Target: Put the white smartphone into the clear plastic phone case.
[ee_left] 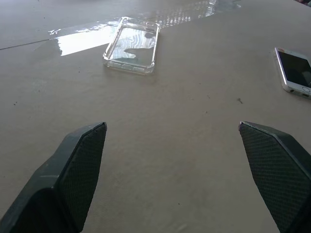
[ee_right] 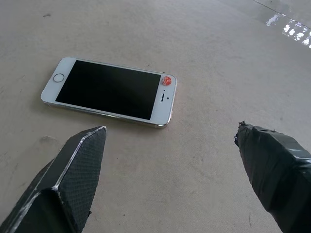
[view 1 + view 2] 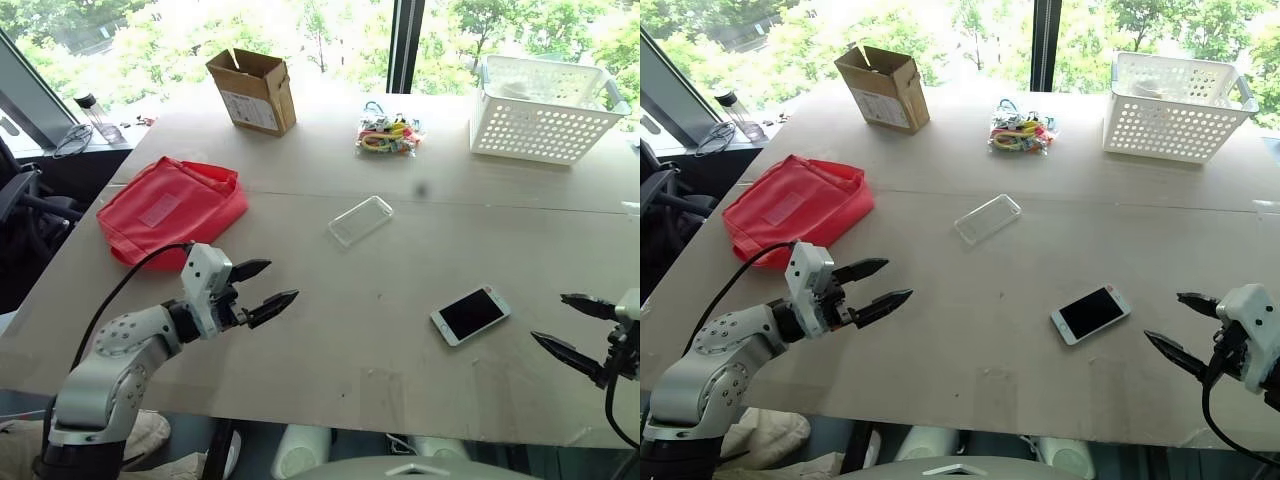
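Both pincers hang a little above the worktop, in from its near edge, each released with its two black fingers spread wide and nothing between them. Just ahead of the right pincer (image 3: 570,325), toward the robot's left, the white smartphone (image 3: 470,314) lies flat, screen up, touching neither pincer. In the right wrist view its long axis runs crosswise to the line of the fingers, so that pincer faces the phone's long side, not an end.

Farther off, the clear plastic phone case (image 3: 360,220) lies on the bare worktop beyond the phone, well apart from it and ahead of the left pincer (image 3: 262,290), toward the robot's right. In the left wrist view the case's long axis runs roughly along the line of the fingers, a short end toward the pincer. It looks to lie open side up, though its clearness makes that hard to settle.

Judged from this layout, no step of the task is done yet. The right arm is much the nearer to the phone and seems the natural one to lift it, closing across the narrow width. The left arm is nearer the case and could steady it.
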